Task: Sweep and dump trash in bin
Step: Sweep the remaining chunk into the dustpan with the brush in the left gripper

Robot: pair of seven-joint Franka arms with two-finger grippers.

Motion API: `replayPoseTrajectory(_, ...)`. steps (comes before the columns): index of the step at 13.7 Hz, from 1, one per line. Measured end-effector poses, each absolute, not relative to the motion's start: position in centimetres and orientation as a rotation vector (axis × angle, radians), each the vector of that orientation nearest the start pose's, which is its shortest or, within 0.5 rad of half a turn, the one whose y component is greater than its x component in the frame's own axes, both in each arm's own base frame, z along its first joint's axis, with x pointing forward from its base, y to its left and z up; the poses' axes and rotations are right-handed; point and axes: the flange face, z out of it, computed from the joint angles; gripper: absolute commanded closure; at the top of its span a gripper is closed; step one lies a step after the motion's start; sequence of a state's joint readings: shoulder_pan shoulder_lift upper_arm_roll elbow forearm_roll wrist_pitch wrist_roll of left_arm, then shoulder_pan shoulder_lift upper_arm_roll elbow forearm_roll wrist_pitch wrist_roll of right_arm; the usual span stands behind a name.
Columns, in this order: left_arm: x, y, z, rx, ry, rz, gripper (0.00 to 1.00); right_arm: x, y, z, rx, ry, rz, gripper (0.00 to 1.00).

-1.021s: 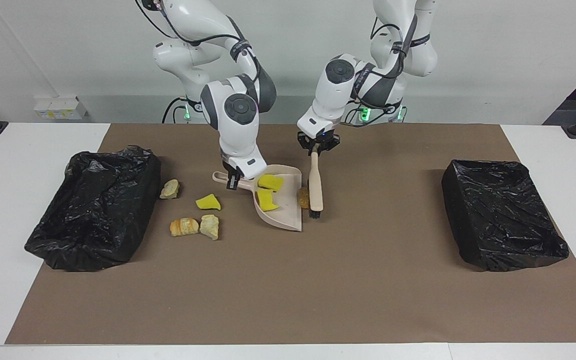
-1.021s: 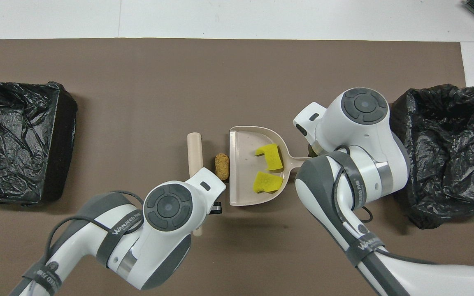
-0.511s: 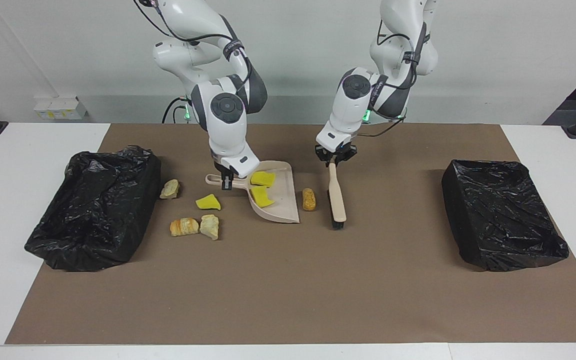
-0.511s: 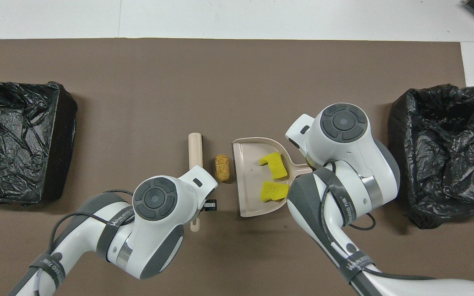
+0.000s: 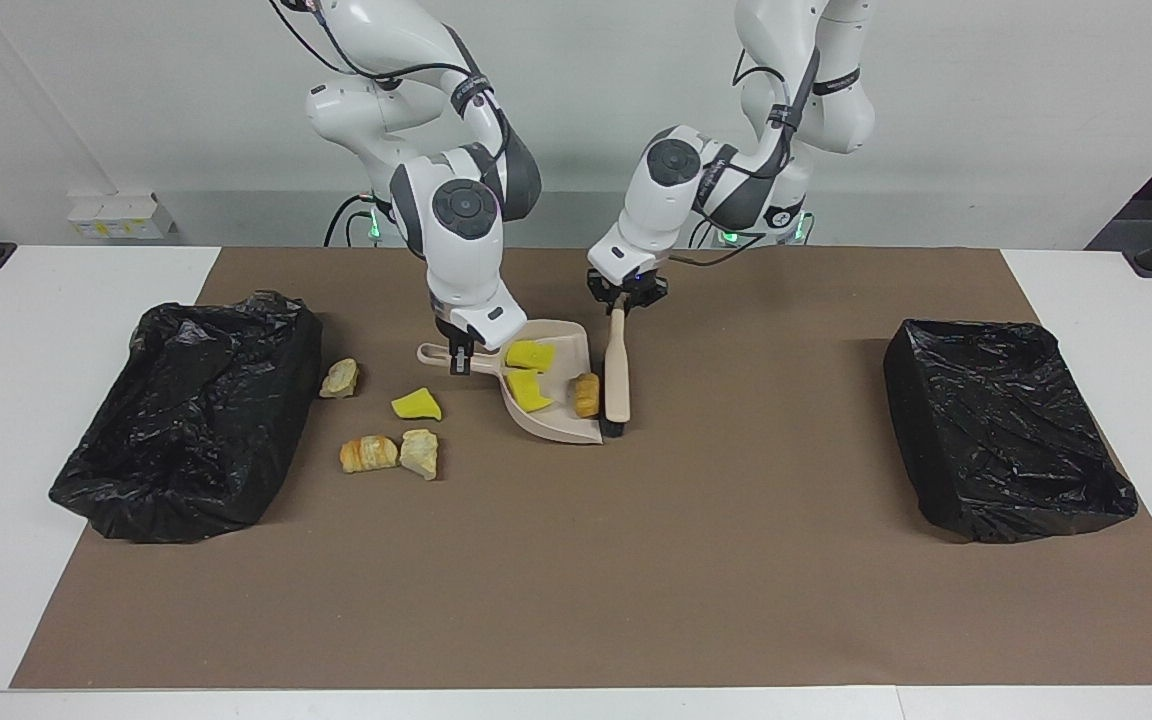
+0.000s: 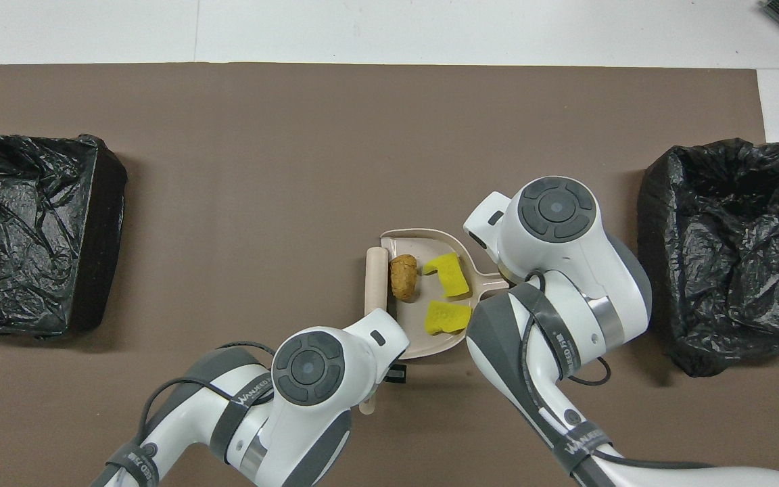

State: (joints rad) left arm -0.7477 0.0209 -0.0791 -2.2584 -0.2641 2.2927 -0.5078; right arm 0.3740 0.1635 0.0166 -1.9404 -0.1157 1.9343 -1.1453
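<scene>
Change since a moment ago: my brush [image 5: 617,372] has come back in against the dustpan [image 5: 548,425] mouth, and the brown lump [image 5: 586,394] that lay on the mat between them now sits inside the pan's lip.
Bins: black-lined bin [image 5: 191,410] at the right arm's end, a second black-lined bin [image 5: 1004,430] at the left arm's end; I see no scraps in either.
Mat: brown mat [image 5: 576,580] under everything.
Dustpan: flat on the mat, mouth toward the brush; three pieces inside, the brown lump and two yellow sponge chunks [image 5: 529,355] [image 5: 528,391].
Brush: at 3 o'clock of the pan in the facing view, bristles down, touching the pan's open edge.
Right gripper [image 5: 458,356]: mine, closed on the dustpan handle, steadying the pan.
Left gripper [image 5: 621,296]: mine, fingers clamped on the top of the brush handle.
Loose trash: four pieces on the mat at about 9 o'clock of the pan, between it and the nearer bin: yellow chunk [image 5: 416,404], tan lump [image 5: 340,378], striped bread-like lump [image 5: 368,454], pale lump [image 5: 420,452].
Meaning: as I judge it, one sweep is complete; the four loose scraps need sweeping next, or I dump this load first.
</scene>
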Motion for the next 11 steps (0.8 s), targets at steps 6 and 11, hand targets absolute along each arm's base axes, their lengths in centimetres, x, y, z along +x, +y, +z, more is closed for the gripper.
replayPoseTrajectory(6, 33.2, -42.5, 37.6, -3.377, 0.251, 0.182, 1.0, 52.6, 19.0, 37.2, 2.205, 2.174, -0.282, 1.0)
replayPoseTrajectory(11, 34.6, -40.9, 39.1, -3.344, 0.107, 0.253, 1.0, 52.3, 17.2, 36.4, 2.249, 2.198, -0.221, 1.0)
